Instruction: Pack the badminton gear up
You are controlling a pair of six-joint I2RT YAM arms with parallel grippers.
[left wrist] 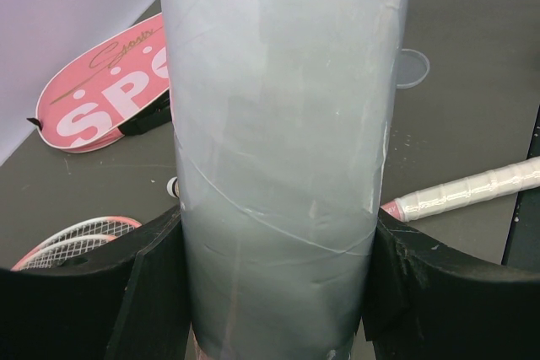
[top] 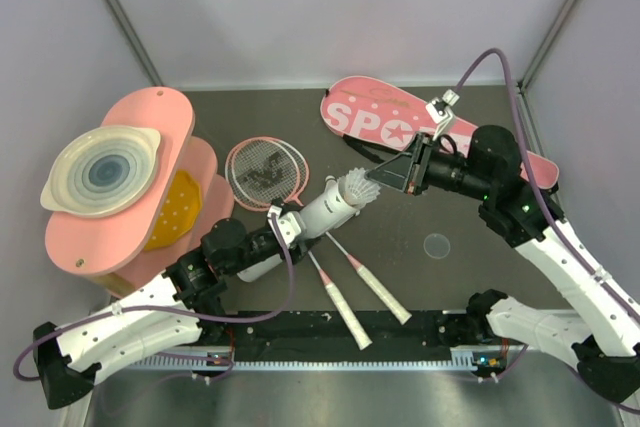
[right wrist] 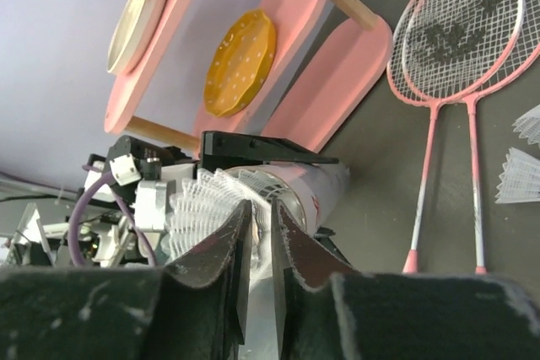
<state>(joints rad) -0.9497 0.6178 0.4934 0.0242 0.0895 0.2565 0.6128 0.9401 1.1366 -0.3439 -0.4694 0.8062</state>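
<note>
Shuttlecock [top: 357,187] sits pinched by its feather skirt in the right claw [top: 384,176], jaws nearly together, at the mouth of the white tube [top: 322,213] just ahead. Left claw [top: 283,223] clamps the tube lower down, tilted upward. Best to push straight along the tube's axis and let go only once the feathers clear the rim

The two rackets [top: 265,169] have pink frames, white strings carrying a dark printed emblem, and white grips; the bag [top: 370,117] is pink with white lettering, a pink star and white dots. The tube [left wrist: 278,166] is cloudy white-grey, the shuttlecock [top: 358,187] white, the left hand [left wrist: 278,284] and right hand [right wrist: 260,250] black. On the dark grey tabletop [top: 450,207], the pink boards [top: 160,117] carry a cream dish [top: 100,169] ringed in blue-grey and a yellow dish [top: 178,209] speckled with white dots.
</note>
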